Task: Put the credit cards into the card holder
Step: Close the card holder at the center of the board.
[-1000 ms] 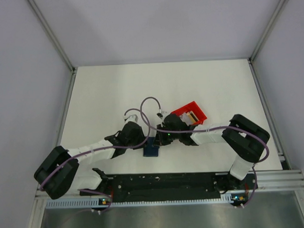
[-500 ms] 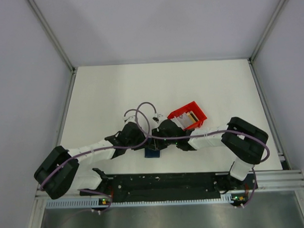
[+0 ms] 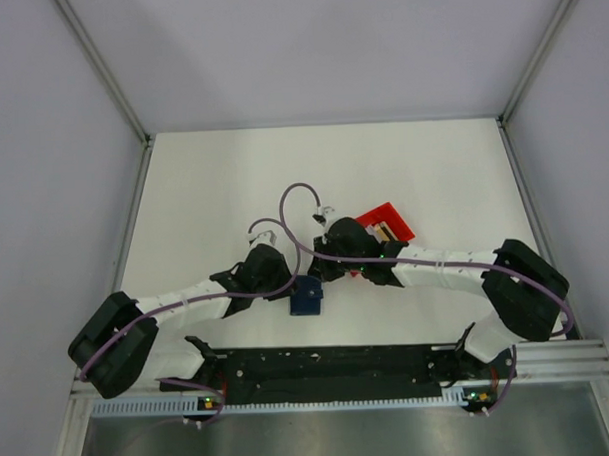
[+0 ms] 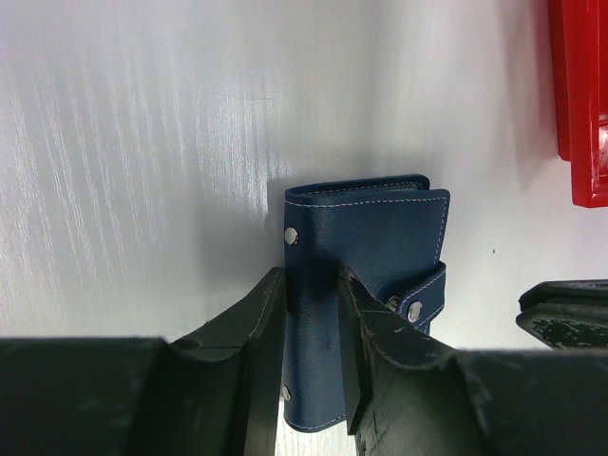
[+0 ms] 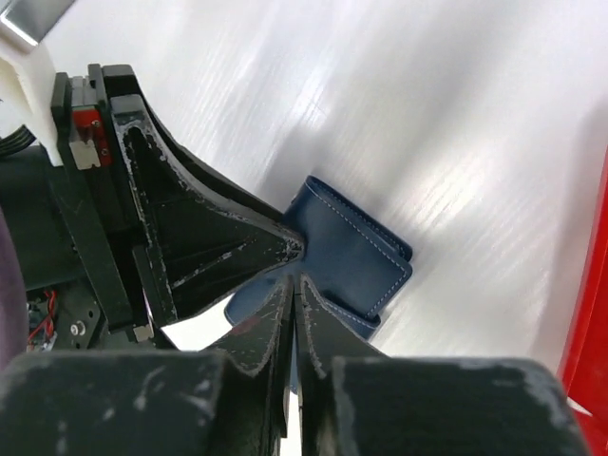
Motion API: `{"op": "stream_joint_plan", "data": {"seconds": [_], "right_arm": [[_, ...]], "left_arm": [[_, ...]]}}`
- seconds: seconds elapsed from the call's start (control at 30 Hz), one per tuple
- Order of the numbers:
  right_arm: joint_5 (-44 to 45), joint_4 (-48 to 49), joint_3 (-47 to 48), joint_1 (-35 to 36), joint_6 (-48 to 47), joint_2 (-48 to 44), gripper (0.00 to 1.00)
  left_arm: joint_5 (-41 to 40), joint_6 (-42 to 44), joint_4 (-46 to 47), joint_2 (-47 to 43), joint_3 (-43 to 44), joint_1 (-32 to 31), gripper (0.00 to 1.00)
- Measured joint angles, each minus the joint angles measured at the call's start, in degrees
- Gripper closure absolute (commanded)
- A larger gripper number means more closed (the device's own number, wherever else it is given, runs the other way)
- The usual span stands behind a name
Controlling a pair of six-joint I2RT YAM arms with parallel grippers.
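Filling the grey-walled booth (image 3: 42,147), a white table (image 3: 203,191) bears the card holder (image 4: 372,237).

- The card holder (image 4: 370,237) is a small navy-blue case with pale stitching along its edges and metal snap studs.
- It is folded shut, with a short tab and snap wrapped round 1 side.
- It lies on the white table near the front, just beside the red bin (image 3: 396,217) but apart from it.
- Its left edge is pinched in the left gripper (image 4: 312,280).
- The credit cards (image 3: 382,228) lie in the red bin; only pale and tan strips show, so their count is unclear.
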Motion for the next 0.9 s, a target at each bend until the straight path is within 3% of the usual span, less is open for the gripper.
{"op": "stream_joint_plan", "data": {"seconds": [0.23, 0.9], "right_arm": [[0.39, -7.67, 0.50, 0.50, 1.79, 0.39, 1.00], [-0.72, -6.29, 0.74, 2.12, 4.50, 6.60, 1.00]], "left_arm": [[-0.02, 0.00, -0.02, -0.07, 0.00, 0.00, 0.69], [-0.11, -0.50, 0.00, -0.37, -0.31, 0.00, 0.69]]}}
